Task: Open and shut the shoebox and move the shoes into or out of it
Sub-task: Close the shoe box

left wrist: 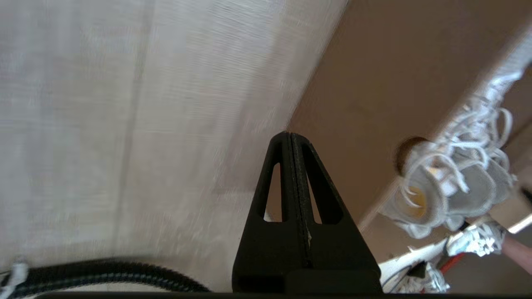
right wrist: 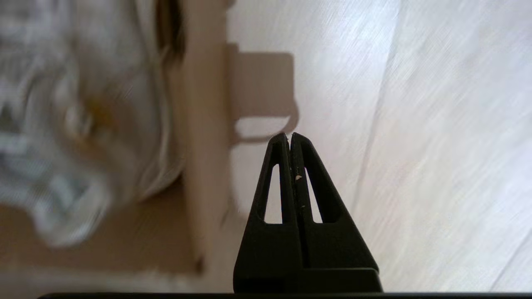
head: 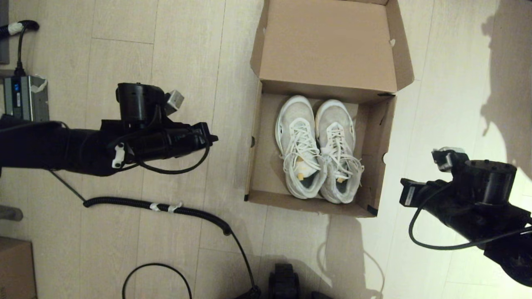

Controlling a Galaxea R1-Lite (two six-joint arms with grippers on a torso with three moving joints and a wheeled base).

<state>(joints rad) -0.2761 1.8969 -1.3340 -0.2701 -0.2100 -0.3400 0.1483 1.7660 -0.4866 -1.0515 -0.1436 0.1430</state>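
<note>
Floorboards (head: 174, 50) of pale wood filled the head view, and on them, ahead of the robot and a little to its right, stood the shoebox (head: 255, 166) with its hinged lid (head: 328, 45) thrown back and lying open on the far side. Dark tape showed at the box's right-hand corners. Inside, on the cardboard bottom, the shoes (head: 318, 149) lay side by side, touching, toes pointing away from the robot and white laces loose over the tongues; yellowish marks showed inside the heel openings.

Out to the left of the box, well clear of its wall, the left gripper (left wrist: 291, 139) hung above the floor, its two black fingers pressed flat together with nothing between them. The left wrist view showed the box's outer wall and the shoes beyond the tips. On the other side, the right gripper (right wrist: 289, 139) hung near the box's right wall, apart from it, fingers likewise closed on nothing.

A coiled black cable (head: 166, 207) ran across the floor under the left arm. A grey power unit (head: 25, 97) sat at the far left edge, and a corner of another cardboard box (head: 14, 265) showed at the bottom left.
</note>
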